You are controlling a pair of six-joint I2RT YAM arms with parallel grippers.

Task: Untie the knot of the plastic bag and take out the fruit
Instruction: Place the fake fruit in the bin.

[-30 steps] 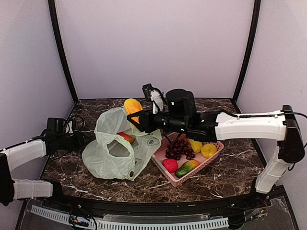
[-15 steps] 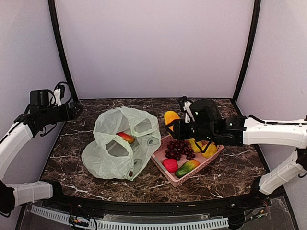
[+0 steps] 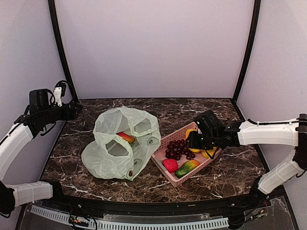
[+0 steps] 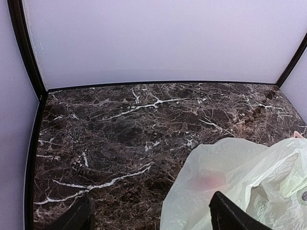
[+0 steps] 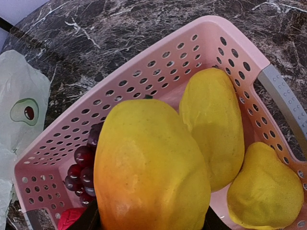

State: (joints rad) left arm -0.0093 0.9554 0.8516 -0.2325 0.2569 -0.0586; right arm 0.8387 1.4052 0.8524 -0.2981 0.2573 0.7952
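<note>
The pale yellow-green plastic bag [image 3: 120, 153] lies open on the left middle of the table, its handle loops apart; no knot shows. A red-orange fruit [image 3: 126, 137] sits in its mouth. My right gripper [image 3: 191, 139] is low over the pink basket [image 3: 176, 181] and shut on a big yellow-orange fruit [image 5: 148, 163]. The right wrist view also shows two yellow fruits [image 5: 216, 124] and purple grapes [image 5: 80, 170] in the basket [image 5: 144, 84]. My left gripper [image 3: 73, 110] is raised at the far left, open and empty [image 4: 152, 203], with the bag [image 4: 249, 177] at its lower right.
The basket also holds grapes [image 3: 179, 148], a red fruit [image 3: 170, 165], a red-green mango [image 3: 187, 167] and a yellow piece [image 3: 209, 152]. Dark marble table [image 3: 220, 177] runs to lilac walls with black corner posts. The bag's avocado print [image 5: 24, 111] lies left of the basket.
My right gripper carried the yellow-orange fruit from above the bag rightwards and down into the basket. My left arm lifted and drew back to the far left, then held still.
</note>
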